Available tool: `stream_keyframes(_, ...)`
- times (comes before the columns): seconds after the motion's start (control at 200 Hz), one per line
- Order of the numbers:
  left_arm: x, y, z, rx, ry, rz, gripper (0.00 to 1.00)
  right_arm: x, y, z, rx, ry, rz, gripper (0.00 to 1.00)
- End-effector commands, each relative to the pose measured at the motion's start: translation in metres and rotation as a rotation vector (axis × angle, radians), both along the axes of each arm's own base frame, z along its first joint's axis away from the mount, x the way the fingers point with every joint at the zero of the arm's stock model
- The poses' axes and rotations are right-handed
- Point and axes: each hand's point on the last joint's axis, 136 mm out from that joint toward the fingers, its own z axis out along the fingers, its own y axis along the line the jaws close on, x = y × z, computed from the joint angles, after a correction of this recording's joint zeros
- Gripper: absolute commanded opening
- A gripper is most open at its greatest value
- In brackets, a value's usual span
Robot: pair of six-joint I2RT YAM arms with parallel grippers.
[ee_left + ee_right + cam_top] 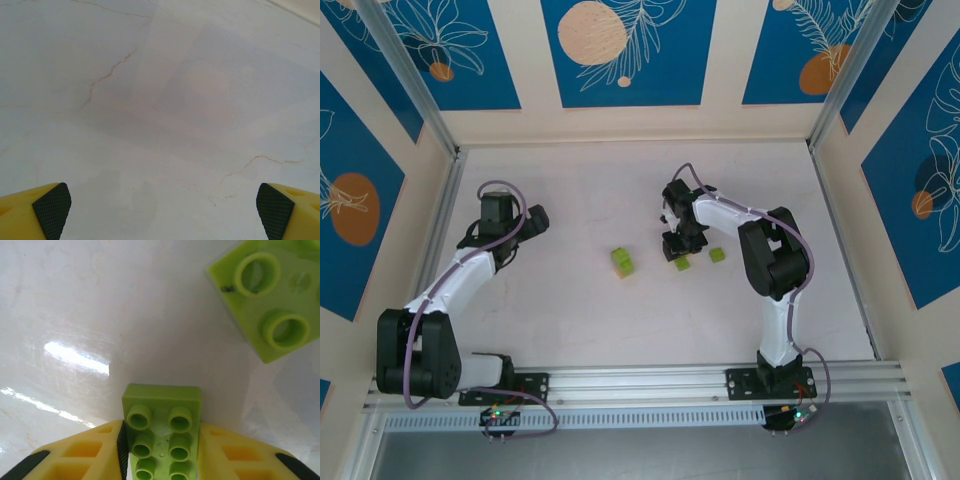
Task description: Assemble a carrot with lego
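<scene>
A lime-green rectangular lego brick (161, 432) lies studs-up on the white table, and my right gripper (160, 452) is shut on its long sides. From above, that brick (682, 264) sits just below the right gripper (680, 248). A square lime-green brick (267, 300) lies close by to the right, also visible from above (717, 255). A small stack of lime-green bricks (623, 263) stands at the table's middle; whether it holds an orange brick I cannot tell. My left gripper (533, 222) hangs open over bare table, its fingertips (52, 210) wide apart.
The white table (580, 320) is walled by blue-and-cream panels at the back and sides. An aluminium rail (640, 382) carrying both arm bases runs along the near edge. Bare table lies between the left gripper and the stack.
</scene>
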Motion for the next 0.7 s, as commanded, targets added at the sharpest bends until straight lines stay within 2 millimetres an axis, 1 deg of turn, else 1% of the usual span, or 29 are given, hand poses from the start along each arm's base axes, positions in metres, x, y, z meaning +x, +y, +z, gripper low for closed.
stream_keyframes(0.0, 0.006, -0.002, 0.009, -0.008, -0.024, -0.015, 0.98, -0.005, 0.005, 0.002, 0.034, 0.03, 0.009, 0.35)
stream_keyframes(0.1, 0.007, -0.002, 0.009, -0.01, -0.026, -0.015, 0.98, -0.007, 0.005, 0.006, 0.045, 0.032, 0.004, 0.33)
stream_keyframes(0.135, 0.007, -0.002, 0.008, -0.012, -0.023, -0.015, 0.98, -0.008, 0.007, 0.011, 0.054, 0.03, 0.002, 0.33)
stream_keyframes(0.2, 0.007, -0.002, 0.009, -0.012, -0.025, -0.015, 0.98, -0.012, 0.011, 0.022, 0.074, 0.028, -0.001, 0.33)
stream_keyframes(0.26, 0.007, -0.002, 0.009, -0.013, -0.024, -0.016, 0.98, -0.016, 0.016, 0.041, 0.085, 0.012, 0.007, 0.33)
stream_keyframes(0.415, 0.007, -0.003, 0.009, -0.015, -0.026, -0.019, 0.98, -0.031, 0.04, 0.095, 0.13, -0.033, 0.051, 0.33)
stream_keyframes(0.485, 0.007, -0.003, 0.01, -0.017, -0.029, -0.019, 0.98, -0.037, 0.051, 0.114, 0.153, -0.041, 0.069, 0.33)
stream_keyframes(0.59, 0.007, -0.003, 0.012, -0.017, -0.033, -0.018, 0.98, -0.042, 0.071, 0.133, 0.192, -0.038, 0.096, 0.34)
stream_keyframes(0.695, 0.006, -0.003, 0.014, -0.014, -0.034, -0.019, 0.98, -0.048, 0.09, 0.139, 0.195, -0.025, 0.133, 0.34)
